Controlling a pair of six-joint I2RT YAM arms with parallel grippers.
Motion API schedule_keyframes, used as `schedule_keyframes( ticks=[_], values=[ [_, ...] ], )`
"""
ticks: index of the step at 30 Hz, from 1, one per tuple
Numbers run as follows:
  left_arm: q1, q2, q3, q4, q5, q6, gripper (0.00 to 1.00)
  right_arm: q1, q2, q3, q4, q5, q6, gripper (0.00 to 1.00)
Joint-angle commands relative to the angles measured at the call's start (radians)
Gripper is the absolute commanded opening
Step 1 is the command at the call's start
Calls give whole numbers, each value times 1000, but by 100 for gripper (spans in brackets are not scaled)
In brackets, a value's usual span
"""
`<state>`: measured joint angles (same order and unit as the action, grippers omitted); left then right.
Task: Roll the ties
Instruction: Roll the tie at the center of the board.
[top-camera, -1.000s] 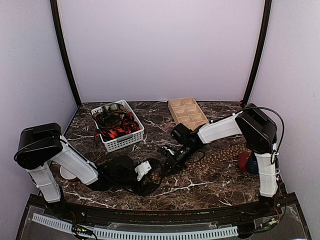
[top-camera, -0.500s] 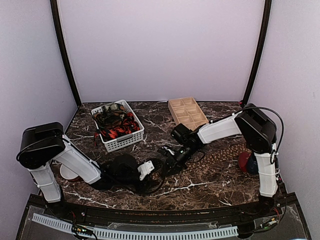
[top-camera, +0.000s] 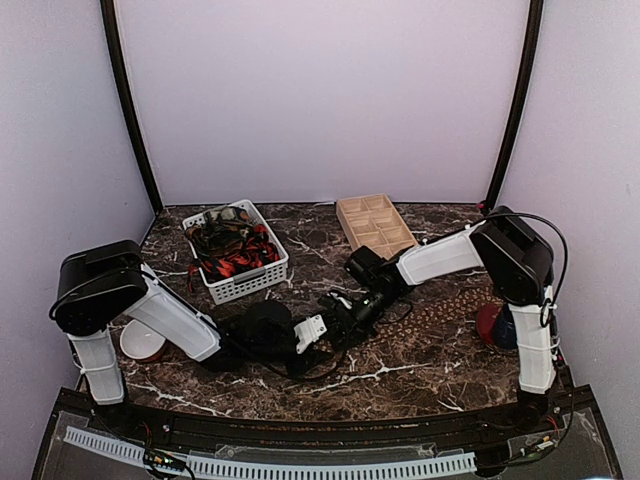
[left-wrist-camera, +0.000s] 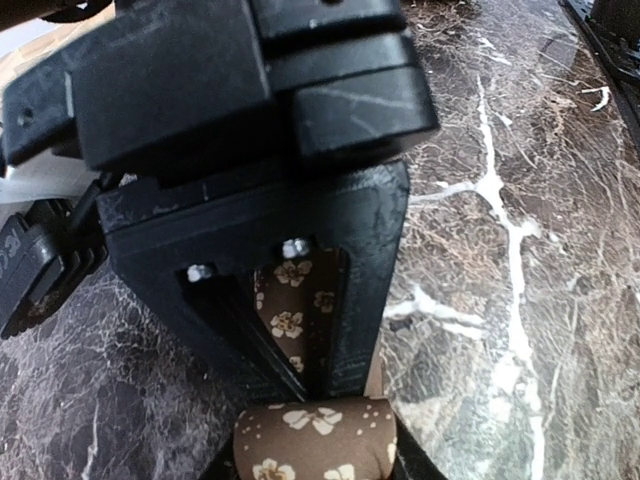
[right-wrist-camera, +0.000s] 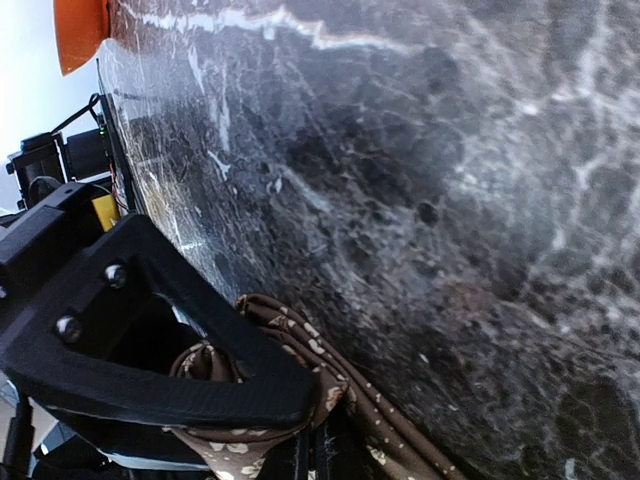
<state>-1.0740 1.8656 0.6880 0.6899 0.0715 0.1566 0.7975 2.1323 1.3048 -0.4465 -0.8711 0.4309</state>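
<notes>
A brown tie (top-camera: 440, 306) with tan dots lies along the table from the right toward the middle. Its near end is wound into a small roll (left-wrist-camera: 315, 440). My left gripper (top-camera: 320, 329) is closing on that roll, which fills the bottom of the left wrist view between my left gripper's (left-wrist-camera: 315, 452) jaws. My right gripper (top-camera: 339, 314) sits tip to tip with the left one and is shut on the tie just behind the roll. In the right wrist view the tie (right-wrist-camera: 390, 420) bunches under my right gripper (right-wrist-camera: 300, 405). More ties (top-camera: 228, 248), red-and-black and dark, fill a basket.
The white basket (top-camera: 250, 284) stands at the back left. A wooden compartment tray (top-camera: 375, 224) stands at the back middle. A white bowl (top-camera: 140, 343) sits by the left arm's base. A red and blue object (top-camera: 494, 326) sits by the right arm's base.
My left arm has slid right, bringing its gripper up against the right gripper. The right arm has hardly moved.
</notes>
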Motion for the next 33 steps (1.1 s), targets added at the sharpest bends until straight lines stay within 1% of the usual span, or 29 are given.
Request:
schedule_keyframes(
  ticks=[1, 4, 7, 9, 14, 17, 21, 26, 33],
  values=[
    [-4, 60, 15, -62, -13, -39, 35, 3, 5, 5, 6, 40, -2, 0],
    [-4, 62, -15, -107, -48, -63, 35, -4, -20, -12, 27, 32, 0, 0],
    [-4, 39, -54, -149, -42, -66, 33, -17, -47, -33, 32, 34, -2, 5],
    [-3, 21, -72, -179, -41, -69, 32, -38, -74, -51, 29, 36, -6, 11],
    [-4, 15, -54, -245, -43, -62, 31, -91, -162, -109, 89, 3, 22, 32],
    [-4, 29, -27, -257, -30, -62, 31, -83, -166, -113, 124, -34, 42, 38],
    [-4, 47, 6, -279, -18, -71, 31, -54, -154, -92, 135, -51, 50, 40],
    [-4, 48, 9, -279, -9, -88, 31, -31, -122, -68, 118, -53, 39, 40],
    [-4, 47, 13, -280, -5, -84, 31, -18, -92, -78, 111, -42, 21, 33]
  ],
)
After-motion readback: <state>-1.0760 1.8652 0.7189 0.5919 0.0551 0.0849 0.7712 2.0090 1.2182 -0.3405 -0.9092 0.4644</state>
